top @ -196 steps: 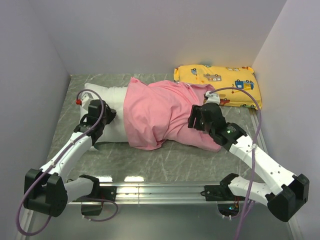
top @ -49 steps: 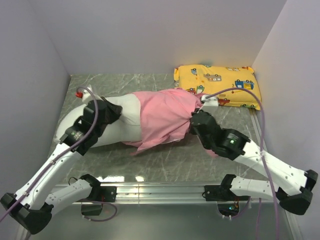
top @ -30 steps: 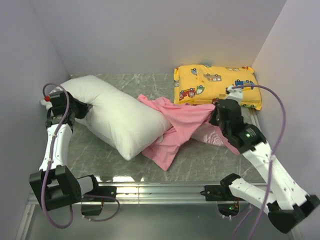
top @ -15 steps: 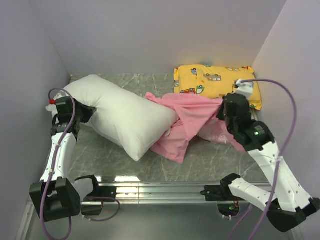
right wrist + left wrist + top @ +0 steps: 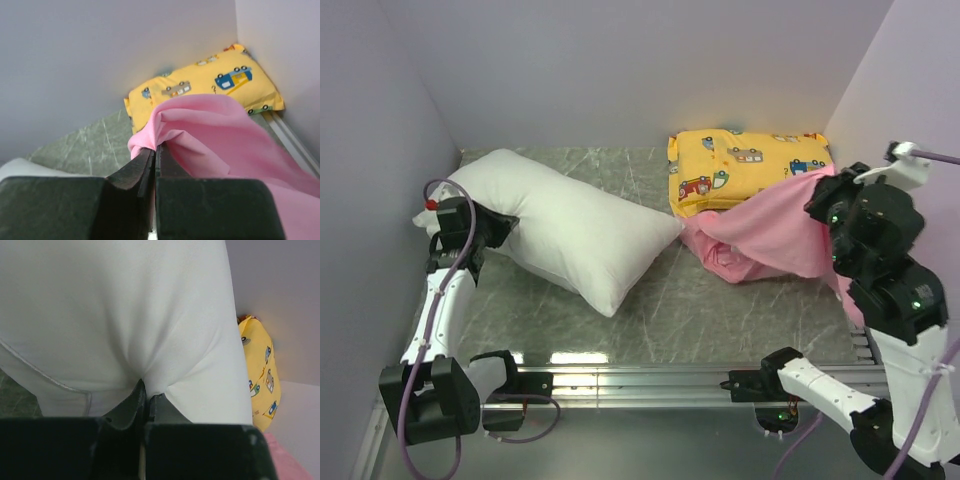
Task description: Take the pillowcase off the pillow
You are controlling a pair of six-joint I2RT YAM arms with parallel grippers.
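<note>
The plump white pillow (image 5: 565, 230) lies bare across the left half of the marble table, fully out of the pink pillowcase (image 5: 770, 240). My left gripper (image 5: 492, 226) is shut on a pinch of the pillow's (image 5: 125, 315) left end, the cloth puckering between its fingertips (image 5: 138, 390). At the far right, my right gripper (image 5: 828, 205) is raised, shut on a fold of the pillowcase (image 5: 210, 130). The pink fabric hangs from it down to the table, clear of the pillow.
A yellow cartoon-vehicle pillow (image 5: 750, 165) lies in the back right corner, its front edge under the draped pink fabric. Grey walls close in the left, back and right. A metal rail (image 5: 640, 380) runs along the near edge.
My right gripper has pulled the pillowcase up and to the right, fully off the pillow. The pillow and my left gripper have hardly moved in the last half second.
</note>
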